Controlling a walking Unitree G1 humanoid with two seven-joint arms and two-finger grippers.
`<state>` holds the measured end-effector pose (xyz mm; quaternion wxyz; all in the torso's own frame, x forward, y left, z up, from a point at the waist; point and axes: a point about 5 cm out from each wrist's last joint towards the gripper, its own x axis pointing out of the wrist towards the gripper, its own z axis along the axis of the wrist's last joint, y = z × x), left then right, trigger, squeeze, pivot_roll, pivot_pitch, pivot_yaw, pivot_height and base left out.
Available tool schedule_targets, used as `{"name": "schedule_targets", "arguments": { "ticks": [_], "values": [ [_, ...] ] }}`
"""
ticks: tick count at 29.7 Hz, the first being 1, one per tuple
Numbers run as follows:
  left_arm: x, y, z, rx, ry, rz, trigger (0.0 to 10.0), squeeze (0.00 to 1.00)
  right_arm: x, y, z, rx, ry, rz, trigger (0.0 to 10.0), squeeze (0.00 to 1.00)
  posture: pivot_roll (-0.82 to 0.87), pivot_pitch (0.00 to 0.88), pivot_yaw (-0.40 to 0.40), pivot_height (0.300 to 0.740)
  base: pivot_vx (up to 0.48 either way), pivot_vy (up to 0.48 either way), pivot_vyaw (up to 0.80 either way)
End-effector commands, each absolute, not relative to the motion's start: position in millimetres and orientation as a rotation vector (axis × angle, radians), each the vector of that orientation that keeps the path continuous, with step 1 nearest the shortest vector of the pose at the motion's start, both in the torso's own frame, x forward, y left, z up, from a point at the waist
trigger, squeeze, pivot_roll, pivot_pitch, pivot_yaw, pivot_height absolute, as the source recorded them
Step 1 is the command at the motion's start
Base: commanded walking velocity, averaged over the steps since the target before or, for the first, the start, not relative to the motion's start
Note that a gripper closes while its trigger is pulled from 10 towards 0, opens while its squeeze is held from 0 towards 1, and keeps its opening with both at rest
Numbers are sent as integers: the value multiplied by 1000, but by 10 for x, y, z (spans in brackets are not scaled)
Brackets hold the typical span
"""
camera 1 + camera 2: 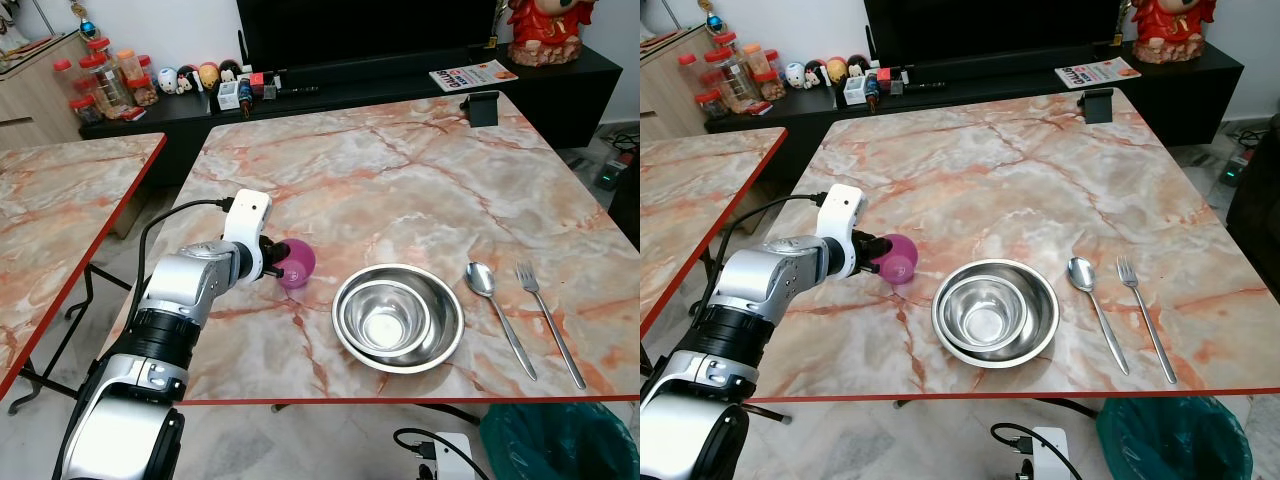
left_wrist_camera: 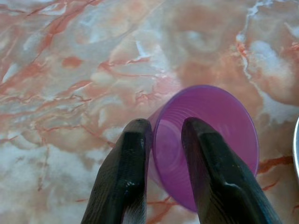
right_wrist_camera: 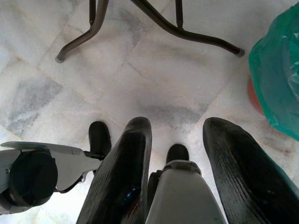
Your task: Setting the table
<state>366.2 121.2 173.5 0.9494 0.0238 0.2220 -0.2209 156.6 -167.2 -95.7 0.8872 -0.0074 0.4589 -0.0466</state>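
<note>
Two nested bowls (image 1: 398, 318) beside cup (image 1: 297, 264).

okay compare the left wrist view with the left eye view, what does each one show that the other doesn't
Left wrist view alone: close up, one of the fingers sits outside the purple cup's wall and the other inside its mouth, still open around the rim, with the cup tipped toward the camera.

Left eye view alone: the nested steel bowls in full, the spoon and the fork to their right, and the dark cabinet beyond the table.

Both: the left gripper, the purple cup and the marble tabletop.
</note>
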Motion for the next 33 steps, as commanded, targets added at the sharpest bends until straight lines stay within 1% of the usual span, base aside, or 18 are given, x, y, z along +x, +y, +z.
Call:
{"name": "schedule_targets", "arguments": {
  "ticks": [1,7,19,27,31,33],
  "values": [
    [3655,1249,1759,40,433,-433,10000,0,1547,-1637,-968,-2,962,-98,10000,0,47,0,157,740,0,0,0],
    [3708,1259,1893,32,328,-396,10000,0,1547,-1635,-968,-2,962,-97,10000,0,48,0,156,740,0,0,0],
    [3722,1262,1912,43,297,-378,10000,0,1547,-1635,-968,-2,963,-96,10000,0,52,0,151,740,0,0,0],
    [3725,1269,1924,16,259,-365,10000,0,1553,-1633,-967,-5,964,-91,10000,0,53,0,148,740,0,0,0],
    [3739,1394,2005,-63,158,-276,10000,0,1545,-1635,-970,-2,966,-95,10000,0,51,0,150,740,0,0,0],
    [3736,1503,2030,-106,111,-212,10000,0,1543,-1634,-971,-1,967,-96,10000,0,51,0,150,740,0,0,0]
  ]
}}
